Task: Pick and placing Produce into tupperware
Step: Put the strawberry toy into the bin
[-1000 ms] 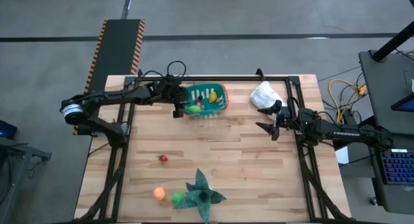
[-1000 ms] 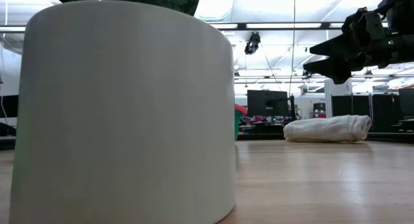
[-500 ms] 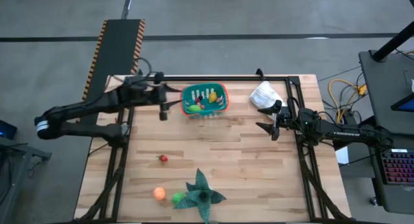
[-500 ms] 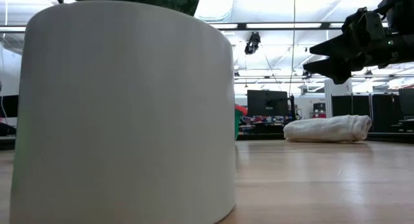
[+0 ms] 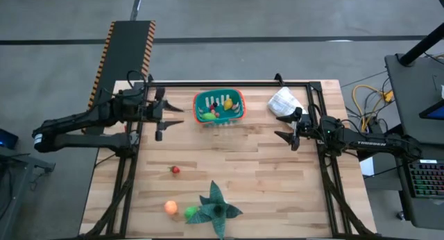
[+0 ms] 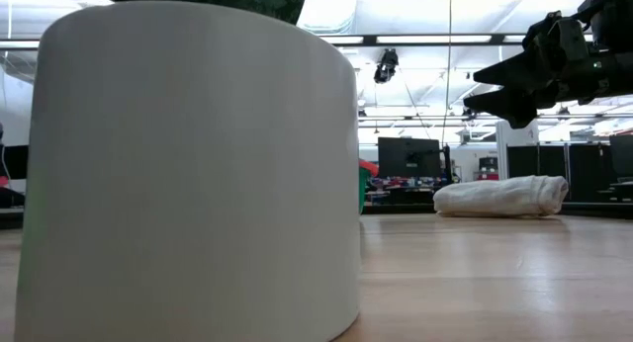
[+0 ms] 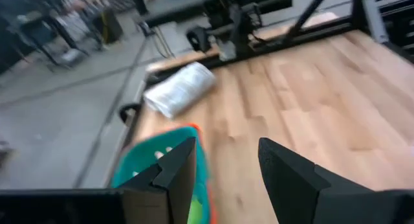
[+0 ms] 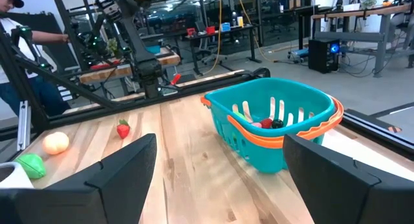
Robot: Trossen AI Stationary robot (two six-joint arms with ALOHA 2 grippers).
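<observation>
Teal tupperware point(image 5: 219, 106) at the far middle of the tabletop point(image 5: 263, 177), holding several pieces of produce point(image 5: 216, 109); a red piece point(image 5: 175, 170), an orange piece point(image 5: 171, 207) and a green piece point(image 5: 190, 212) lie on the near side. Left hand point(image 5: 168, 115) — fingers parted, empty — hovers just left of the tub. Right hand point(image 5: 283, 125) — spread wide, empty — waits right of it, beside a white folded cloth.

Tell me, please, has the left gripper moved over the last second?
Yes. The left gripper has pulled away from the tub, toward the table's left edge, and now stands apart from it, empty.
</observation>
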